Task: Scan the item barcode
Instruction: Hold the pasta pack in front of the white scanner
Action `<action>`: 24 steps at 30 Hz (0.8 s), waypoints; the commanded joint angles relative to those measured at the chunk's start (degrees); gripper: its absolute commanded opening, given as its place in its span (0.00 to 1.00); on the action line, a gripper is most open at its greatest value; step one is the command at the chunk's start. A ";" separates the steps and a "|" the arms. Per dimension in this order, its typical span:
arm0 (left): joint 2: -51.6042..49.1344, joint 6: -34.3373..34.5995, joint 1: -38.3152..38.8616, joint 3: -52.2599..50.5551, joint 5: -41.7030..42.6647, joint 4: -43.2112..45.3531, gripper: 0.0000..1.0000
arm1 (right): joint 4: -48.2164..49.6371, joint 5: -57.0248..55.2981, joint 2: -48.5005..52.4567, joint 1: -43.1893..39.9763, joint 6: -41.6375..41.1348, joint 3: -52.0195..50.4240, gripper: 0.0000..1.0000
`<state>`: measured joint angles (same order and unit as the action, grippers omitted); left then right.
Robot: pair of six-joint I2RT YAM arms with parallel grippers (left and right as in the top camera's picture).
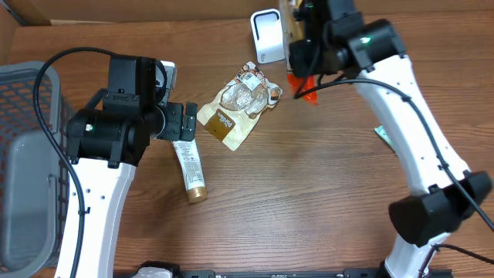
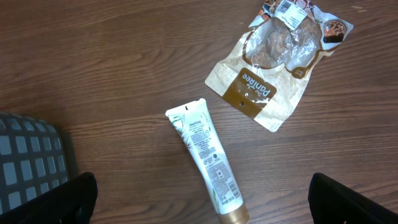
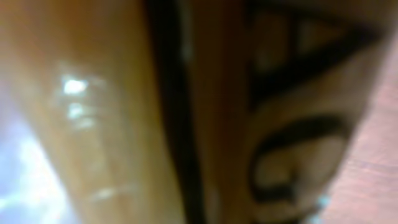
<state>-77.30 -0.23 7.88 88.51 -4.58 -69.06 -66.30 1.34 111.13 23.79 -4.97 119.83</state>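
Filling the right wrist view, pressed close against the lens, a tan package [image 3: 205, 112] with large dark lettering is showing only as a blur; the fingers are not appearing there. From overhead, the right end effector [image 1: 296, 35] is reaching to the far edge of the desk [image 1: 309, 201] and gripping that tan package, its jaws standing nearly closed around it. The package is sitting in the end effector just beside the white scanner [image 1: 266, 35], which is standing upright at the far edge, to the package's left in the overhead view. Whether package and scanner are touching is not showing clearly.

The left end effector [image 1: 182, 122] is hanging wide open and holding nothing; its two dark fingers [image 2: 65, 199] are appearing at the bottom corners of the left wrist view. Between them, on the desk below, a white tube [image 2: 205, 158] with a gold cap is lying flat, its cap pointing toward the near edge. Near the tube, a clear-and-brown snack bag [image 2: 273, 68] is lying flat, with a white barcode label at its far end. A grey mesh basket [image 1: 23, 154] is sitting at the left edge of the desk, well apart from the held package.
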 commanded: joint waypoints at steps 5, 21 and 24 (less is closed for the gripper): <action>-0.31 -1.07 0.00 0.46 -0.33 0.09 1.00 | 14.73 -36.89 9.05 2.80 6.23 2.01 0.04; -0.31 -1.07 0.02 0.46 -0.31 0.09 1.00 | 34.51 -60.52 24.65 3.87 36.54 1.99 0.04; -0.31 -1.07 0.02 0.46 -0.31 0.09 1.00 | 38.73 -61.81 25.77 3.89 36.63 1.88 0.04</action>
<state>-77.30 -0.23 7.88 88.51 -4.58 -69.06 -31.62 -54.24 137.73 27.22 28.38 119.77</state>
